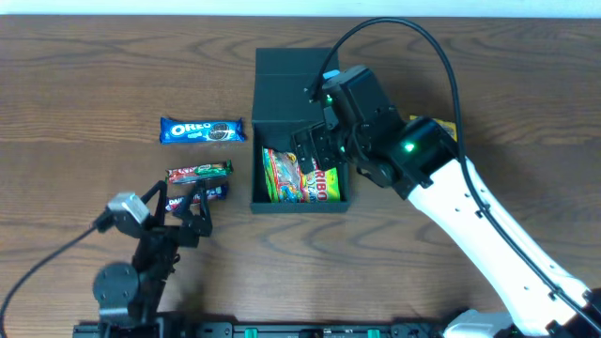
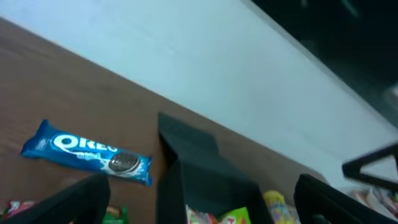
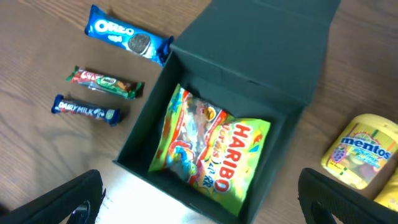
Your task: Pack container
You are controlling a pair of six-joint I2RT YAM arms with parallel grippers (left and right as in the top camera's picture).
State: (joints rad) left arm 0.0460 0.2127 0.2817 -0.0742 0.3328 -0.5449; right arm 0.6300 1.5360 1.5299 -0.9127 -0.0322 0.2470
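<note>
The dark green container (image 1: pixel 286 80) stands open at the table's middle, its flap lid folded back. A Haribo bag (image 1: pixel 302 178) lies inside it. My right gripper (image 1: pixel 316 150) hovers over the box, open and empty. In the right wrist view its fingers (image 3: pixel 199 202) spread wide above the container's lid (image 3: pixel 267 37) and the Haribo bag (image 3: pixel 211 146). My left gripper (image 1: pixel 185 218) is open and empty, raised at the front left, next to a Dairy Milk bar (image 1: pixel 208 192). In the left wrist view the gripper (image 2: pixel 199 214) faces the container (image 2: pixel 199 165).
An Oreo pack (image 1: pixel 202 130) and a red-green bar (image 1: pixel 199 171) lie left of the box. A yellow Mentos tub (image 1: pixel 439 127) sits to its right, partly under my right arm. They also show in the right wrist view: Oreo (image 3: pixel 127 36), bar (image 3: pixel 104 82), Dairy Milk (image 3: pixel 86 109), Mentos (image 3: pixel 364 152).
</note>
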